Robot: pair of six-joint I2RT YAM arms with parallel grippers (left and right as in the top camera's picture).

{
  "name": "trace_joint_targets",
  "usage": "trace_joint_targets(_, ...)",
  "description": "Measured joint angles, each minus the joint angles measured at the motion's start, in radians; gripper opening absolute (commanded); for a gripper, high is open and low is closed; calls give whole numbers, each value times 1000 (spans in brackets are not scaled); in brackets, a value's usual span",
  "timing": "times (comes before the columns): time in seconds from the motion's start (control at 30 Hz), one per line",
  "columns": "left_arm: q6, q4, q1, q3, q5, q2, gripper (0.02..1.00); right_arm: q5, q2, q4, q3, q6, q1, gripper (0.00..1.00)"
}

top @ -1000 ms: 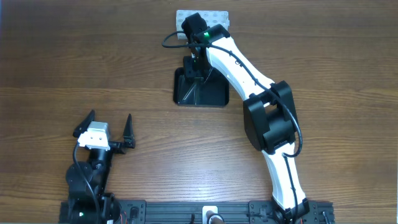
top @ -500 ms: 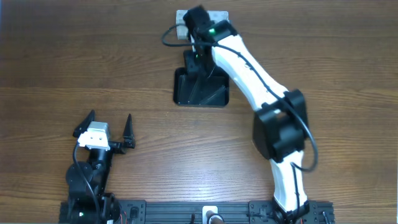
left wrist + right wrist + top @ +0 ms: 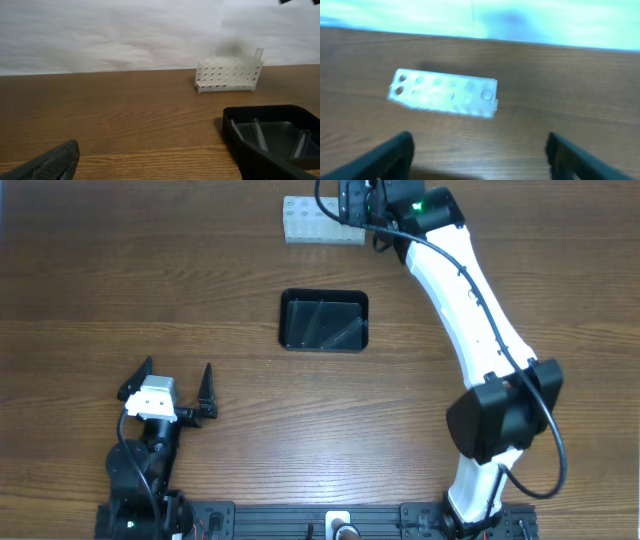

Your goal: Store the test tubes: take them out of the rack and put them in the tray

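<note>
Top view: rack [image 3: 322,207] at 12 o'clock, one test tube [image 3: 259,51] upright at its end; tray [image 3: 284,320] at centre holds loose tubes [image 3: 258,134]. Right gripper [image 3: 480,140] spread above rack; left gripper [image 3: 178,366] spread at 8 o'clock over tabletop [image 3: 120,270].

A brown wooden desk [image 3: 100,280] is carrying the setup, its grain running left to right in the top view. In the left wrist view, the desk is occupying the lower half of the frame. A plain white wall [image 3: 100,30] is rising behind its far edge across the upper half, showing faint uneven shading with a darker patch toward the upper right.
</note>
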Motion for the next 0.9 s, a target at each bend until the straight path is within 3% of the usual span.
trace_joint_targets(0.67,0,0,0,0,0,0,1000,48,249,225,-2,-43,-21,750)
trace_joint_targets(0.9,0,0,0,0,0,0,1000,64,291,247,-2,-40,-34,623)
